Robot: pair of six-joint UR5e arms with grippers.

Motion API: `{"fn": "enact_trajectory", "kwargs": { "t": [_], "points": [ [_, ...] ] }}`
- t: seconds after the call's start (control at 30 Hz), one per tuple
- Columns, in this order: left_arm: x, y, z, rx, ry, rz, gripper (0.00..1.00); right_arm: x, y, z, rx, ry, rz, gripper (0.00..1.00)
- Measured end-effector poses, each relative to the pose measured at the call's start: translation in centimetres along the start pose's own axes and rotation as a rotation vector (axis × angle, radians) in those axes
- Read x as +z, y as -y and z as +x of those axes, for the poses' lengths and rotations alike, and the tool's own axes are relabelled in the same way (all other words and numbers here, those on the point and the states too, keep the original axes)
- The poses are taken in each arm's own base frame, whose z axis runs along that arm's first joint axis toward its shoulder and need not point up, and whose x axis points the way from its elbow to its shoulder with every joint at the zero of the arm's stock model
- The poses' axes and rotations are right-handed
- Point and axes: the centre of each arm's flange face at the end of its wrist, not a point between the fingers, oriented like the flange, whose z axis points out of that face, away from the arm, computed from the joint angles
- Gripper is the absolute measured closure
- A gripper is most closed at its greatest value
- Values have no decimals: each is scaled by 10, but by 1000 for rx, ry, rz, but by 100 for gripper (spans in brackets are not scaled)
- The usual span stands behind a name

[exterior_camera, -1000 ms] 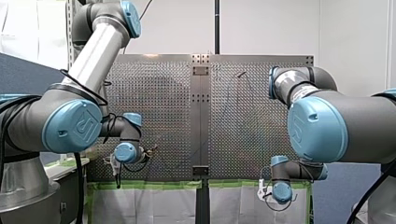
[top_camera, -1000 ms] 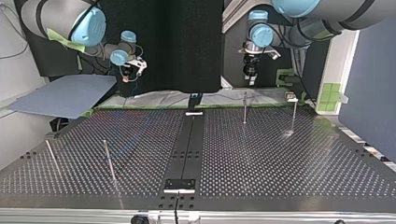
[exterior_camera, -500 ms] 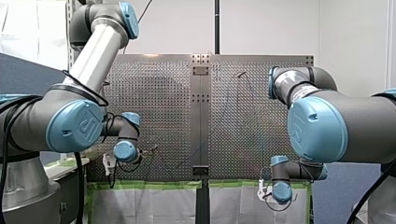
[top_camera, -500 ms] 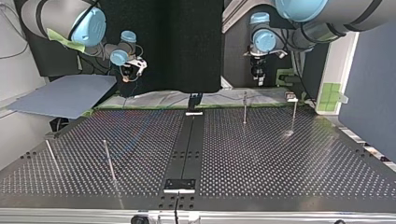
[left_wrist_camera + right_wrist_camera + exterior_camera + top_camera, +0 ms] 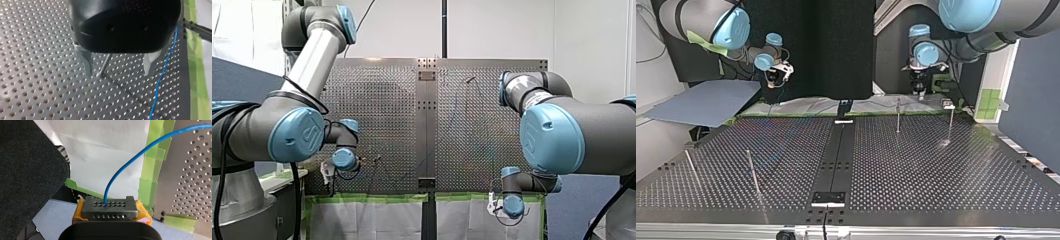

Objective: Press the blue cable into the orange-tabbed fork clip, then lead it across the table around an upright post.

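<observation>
Off table (image 5: 195,170) edge, R claw (image 5: 111,214) grips black block (image 5: 109,206), blue cable (image 5: 125,163) arcs ahead, L claw (image 5: 118,72) wide.

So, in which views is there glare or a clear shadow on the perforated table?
Top view: a bright glare patch on the table at the foot of the rightmost post. Left wrist view: the thin post between my left gripper's open fingers throws a dark shadow across the holes, toward the blue cable.
</observation>
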Motion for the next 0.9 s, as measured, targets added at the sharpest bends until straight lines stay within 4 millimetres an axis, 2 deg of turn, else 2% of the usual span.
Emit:
{"fn": "enact_trajectory", "kwargs": {
  "t": [0.2,0.67,0.9],
  "points": [
    [16,-12,-5,-17,8,-5,0,1,2,1,-1,-3,3,100],
    [49,-1,23,-42,-37,16,0,-1,6,1,-13,3,5,100],
    [73,1,27,-44,-33,10,0,-2,10,0,-20,4,8,100]
  ]
}}
